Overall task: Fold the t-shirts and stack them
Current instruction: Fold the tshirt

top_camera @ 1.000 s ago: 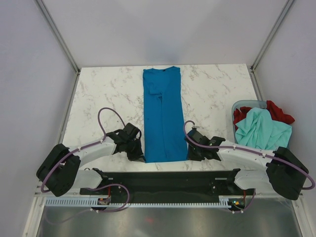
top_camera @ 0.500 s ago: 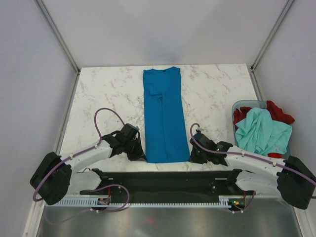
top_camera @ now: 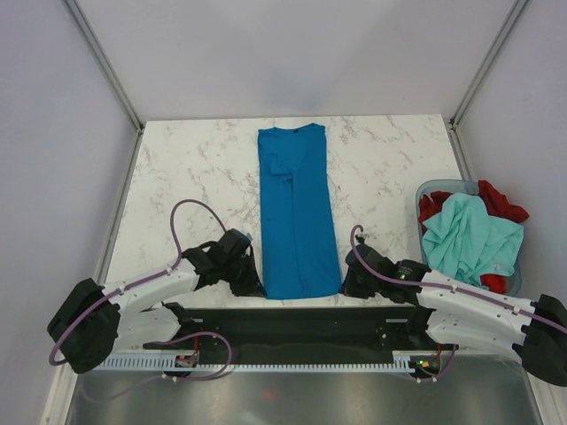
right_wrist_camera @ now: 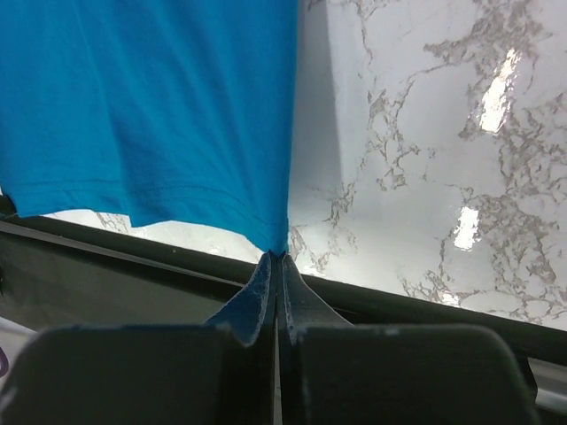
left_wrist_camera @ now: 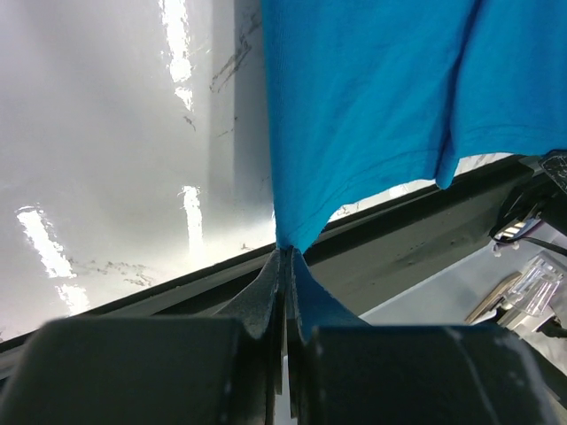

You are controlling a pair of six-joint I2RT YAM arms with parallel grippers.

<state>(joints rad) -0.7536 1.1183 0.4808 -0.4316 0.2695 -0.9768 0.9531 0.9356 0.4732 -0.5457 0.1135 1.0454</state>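
The vivid blue t-shirt lies as a long narrow strip down the middle of the marble table, collar at the far end. My left gripper is shut on its near left hem corner. My right gripper is shut on its near right hem corner. Both corners sit at the table's near edge. The pale mint-teal t-shirt and the red t-shirt lie crumpled in the basket at the right.
The grey-blue plastic basket stands at the table's right edge. A black rail runs along the near edge between the arm bases. White walls and metal posts close in the table.
Both grippers have pulled the blue shirt's hem toward the near edge, and the shirt has slid a little nearer. Both arms have drawn back a little.
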